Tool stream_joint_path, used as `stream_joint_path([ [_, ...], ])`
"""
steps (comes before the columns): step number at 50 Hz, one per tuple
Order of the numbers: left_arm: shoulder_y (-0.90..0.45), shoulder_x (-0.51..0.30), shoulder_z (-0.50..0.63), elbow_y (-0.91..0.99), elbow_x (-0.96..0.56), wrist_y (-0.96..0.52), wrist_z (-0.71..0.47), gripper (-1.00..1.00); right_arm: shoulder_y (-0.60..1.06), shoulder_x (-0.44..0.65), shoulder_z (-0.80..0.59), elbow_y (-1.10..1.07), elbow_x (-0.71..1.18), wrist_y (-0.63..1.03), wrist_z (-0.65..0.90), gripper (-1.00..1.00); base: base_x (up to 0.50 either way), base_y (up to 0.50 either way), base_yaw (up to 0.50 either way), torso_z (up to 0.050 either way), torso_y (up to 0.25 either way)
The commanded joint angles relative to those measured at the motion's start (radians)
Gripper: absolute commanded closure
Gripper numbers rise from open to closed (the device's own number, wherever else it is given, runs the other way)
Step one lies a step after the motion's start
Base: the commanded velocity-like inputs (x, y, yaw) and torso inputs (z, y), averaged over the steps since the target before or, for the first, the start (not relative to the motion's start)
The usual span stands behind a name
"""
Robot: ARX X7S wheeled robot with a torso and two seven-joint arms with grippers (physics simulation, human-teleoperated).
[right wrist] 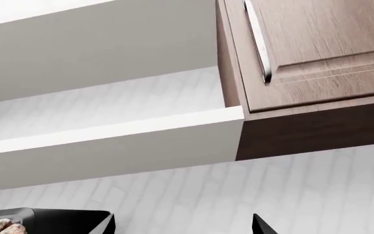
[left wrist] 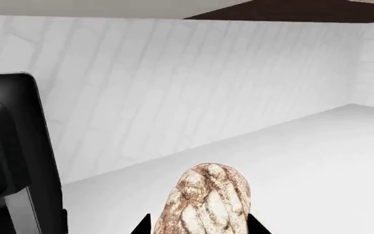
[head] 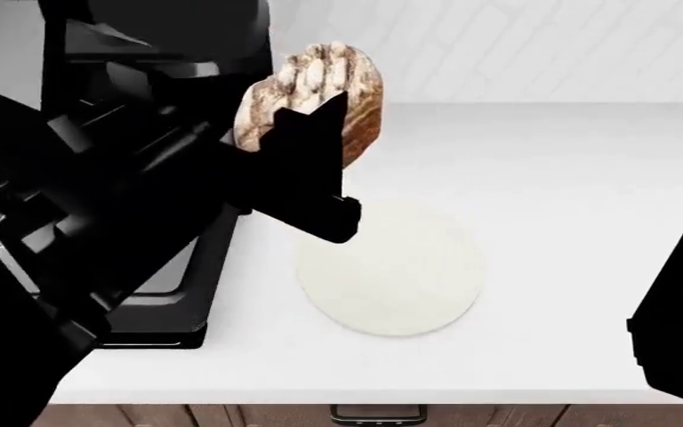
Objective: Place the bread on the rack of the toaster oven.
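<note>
Head view: left end effector (head: 306,124) clamps bread (head: 317,84) above plate (head: 391,267) (bare).

Bright even light, faint shadows, sharp

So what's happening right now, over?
Left gripper shut on bread, lifted above plate. Right gripper open, empty. Oven door down.

left claw (head: 306,133) raised, clamped on bread (head: 312,93) | right claw (right wrist: 183,226) tips parted, tilted upward
</note>
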Motion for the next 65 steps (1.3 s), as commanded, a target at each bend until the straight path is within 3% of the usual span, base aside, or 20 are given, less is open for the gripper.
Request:
stream_joint_path([
  [1,-0.067,-0.053,-0.005,0.021,-0.08,0.046,-0.061,1.0,0.009,0.003,-0.011,0.0,0.003,-0.003,-0.002,-1.0,0.0,0.0,0.0,0.0,0.0],
  [25,-0.03,-0.208,-0.053,0.049,-0.107,0.061,-0.073,1.0,0.053,0.004,-0.057,0.003,0.007,-0.001,-0.012,-1.0,0.0,0.0,0.0,0.0,0.0],
  [38,0.075,-0.254,-0.123,0.047,-0.01,0.027,0.023,1.0,0.061,0.011,-0.062,-0.002,0.008,0.003,-0.009,-1.0,0.0,0.0,0.0,0.0,0.0],
  [65,0.167,-0.412,-0.235,0.075,-0.021,0.065,0.019,1.0,0.124,0.014,-0.112,0.001,0.01,0.026,-0.005,-1.0,0.0,0.0,0.0,0.0,0.0],
])
